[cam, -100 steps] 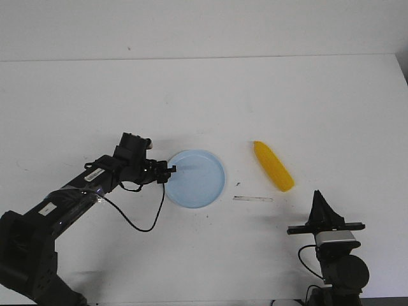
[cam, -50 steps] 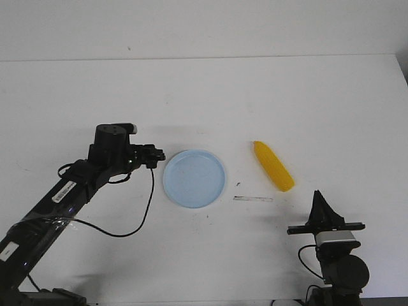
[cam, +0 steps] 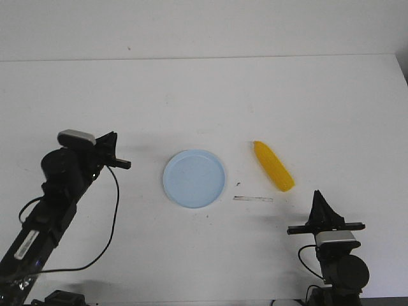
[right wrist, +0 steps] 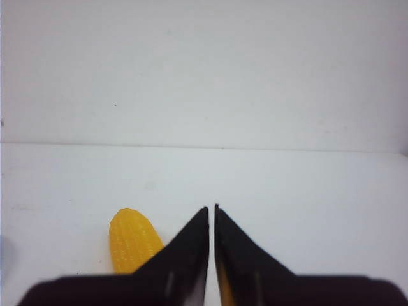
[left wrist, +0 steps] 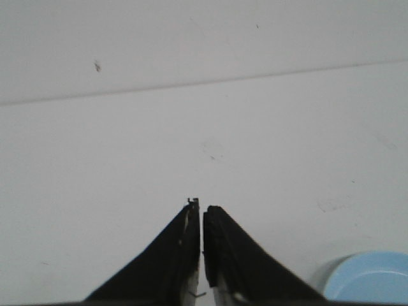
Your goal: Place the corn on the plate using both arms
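L claw (left wrist: 201, 213): fingers together, only a thin slit betw. the tips; holds nothing, touches nothing. Wrist view shows bare desk ahead of it and an arc of the plate at the frame corner.
R claw (right wrist: 211, 213): fingers together too, tips nearly meeting; empty. Wrist view has the corn just past and to one side of the tips, partly hidden behind one finger; not touching as far as I can tell.
Corn (cam: 273, 166): bright yellow, tapered cob, smooth plastic look w/ fine kernel rows. Lies flat on the desk, right of the plate, set diagonally: narrow end farther from the robot, blunt end nearer and more to the right. Clear gap betw. it and the plate.
Plate (cam: 194, 178): small, round, pale blue, shallow raised rim, plain. Sits near desk centre, nothing on it.
L arm (cam: 54, 197): black, rises from the near-left corner, wrist w/ grey-white camera housing on top, claw pointing right toward the plate but well short of it. Black cable loops down from the wrist.
R arm (cam: 335, 248): folded low at the near-right edge, claw upright and pointing away from the robot, near the corn's blunt end but apart from it.
Desk (cam: 204, 102): white, a few dark specks; short thin strip (cam: 253, 199) lies betw. plate and corn, nearer the robot.
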